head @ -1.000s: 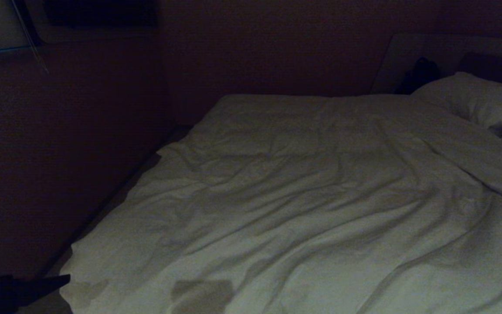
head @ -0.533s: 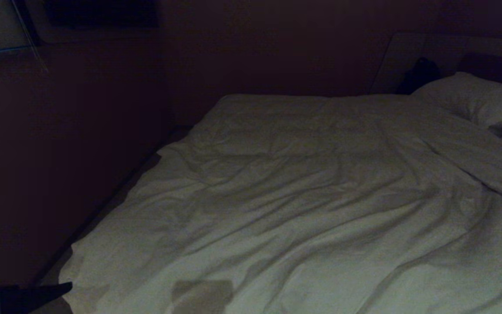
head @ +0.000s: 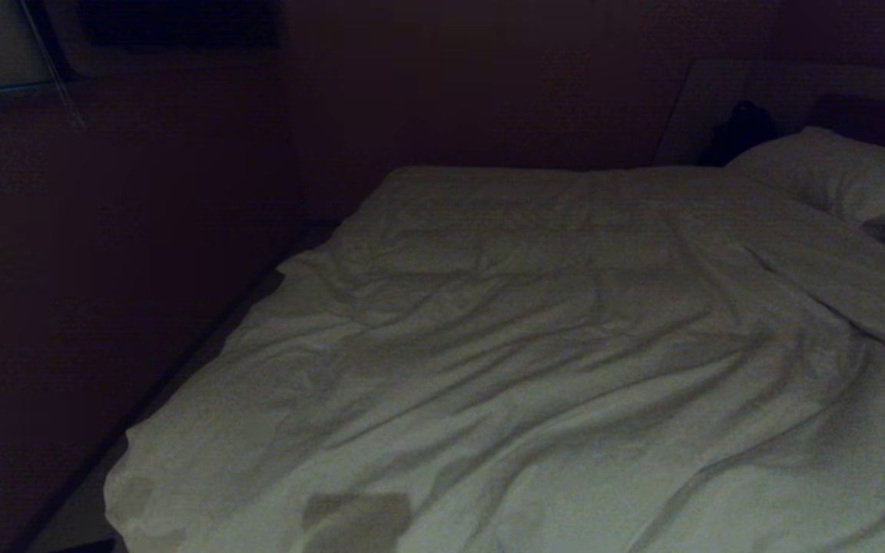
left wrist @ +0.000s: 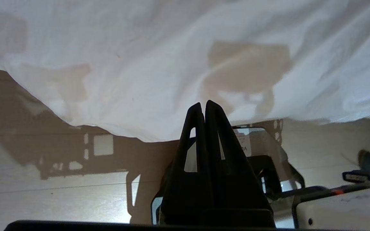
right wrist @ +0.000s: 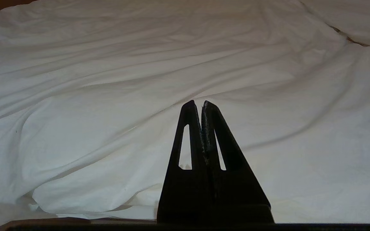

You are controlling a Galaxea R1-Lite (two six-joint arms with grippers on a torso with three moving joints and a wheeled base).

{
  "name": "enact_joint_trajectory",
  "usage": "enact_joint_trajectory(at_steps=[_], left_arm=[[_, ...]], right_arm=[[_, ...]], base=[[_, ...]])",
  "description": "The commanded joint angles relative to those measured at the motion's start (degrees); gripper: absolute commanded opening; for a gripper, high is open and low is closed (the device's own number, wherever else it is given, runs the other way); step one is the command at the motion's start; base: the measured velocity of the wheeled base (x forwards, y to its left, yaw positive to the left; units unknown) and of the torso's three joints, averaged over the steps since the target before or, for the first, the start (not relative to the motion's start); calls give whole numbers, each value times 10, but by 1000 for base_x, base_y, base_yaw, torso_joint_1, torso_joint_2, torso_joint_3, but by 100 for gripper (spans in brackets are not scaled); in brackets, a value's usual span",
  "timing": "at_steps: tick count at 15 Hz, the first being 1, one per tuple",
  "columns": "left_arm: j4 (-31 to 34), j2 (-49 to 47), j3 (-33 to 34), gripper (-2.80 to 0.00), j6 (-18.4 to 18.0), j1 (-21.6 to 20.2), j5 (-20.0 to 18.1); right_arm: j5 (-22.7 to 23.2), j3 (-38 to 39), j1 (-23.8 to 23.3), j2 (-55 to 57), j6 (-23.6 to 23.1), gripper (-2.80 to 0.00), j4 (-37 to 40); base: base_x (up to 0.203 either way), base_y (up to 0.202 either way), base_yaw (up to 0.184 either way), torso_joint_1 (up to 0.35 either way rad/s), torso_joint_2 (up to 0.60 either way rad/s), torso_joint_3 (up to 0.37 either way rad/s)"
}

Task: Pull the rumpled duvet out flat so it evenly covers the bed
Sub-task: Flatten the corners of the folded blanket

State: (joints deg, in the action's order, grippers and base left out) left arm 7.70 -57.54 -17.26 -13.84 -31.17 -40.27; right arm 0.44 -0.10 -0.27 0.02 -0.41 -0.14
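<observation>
The duvet (head: 535, 369) is lying spread across the bed (head: 204, 361), rippled with long diagonal creases, its near hem drooping over the bed's foot edge toward the pale floor (left wrist: 43, 192). The pillow (head: 842, 177) is sitting beyond the duvet's far edge, at the headboard end. The left end effector (left wrist: 202, 106) is hanging just off that near hem, fingers pressed together and gripping nothing — no cloth between them. The right end effector (right wrist: 196, 104) is hovering level at the duvet's near edge, pinched tight and empty too. This cover looks soft, puffy and light, likely to bunch rather than slide, so the hem near a corner is looking like the sensible place to pinch.
</observation>
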Motion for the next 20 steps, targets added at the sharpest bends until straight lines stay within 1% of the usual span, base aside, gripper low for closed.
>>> enact_joint_trajectory(at_steps=[1,5,8,11,13,17,20], left_arm=[[1,25,10,-280,-1,0,-3],[5,53,29,-280,-4,0,5],[5,67,41,-280,-6,0,40],[6,116,69,-280,-30,0,63],[7,158,78,-280,-43,0,72],[10,205,77,-280,-44,0,78],[9,246,76,-280,-43,0,108]], right_arm=[[0,0,0,1,0,-280,0],[0,0,0,1,0,-280,0],[0,0,0,1,0,-280,0],[0,0,0,1,0,-280,0],[0,0,0,1,0,-280,0],[0,0,0,1,0,-280,0],[0,0,0,1,0,-280,0]], base=[[0,0,0,0,0,0],[0,0,0,0,0,0],[0,0,0,0,0,0],[0,0,0,0,0,0],[0,0,0,0,0,0],[0,0,0,0,0,0],[0,0,0,0,0,0]])
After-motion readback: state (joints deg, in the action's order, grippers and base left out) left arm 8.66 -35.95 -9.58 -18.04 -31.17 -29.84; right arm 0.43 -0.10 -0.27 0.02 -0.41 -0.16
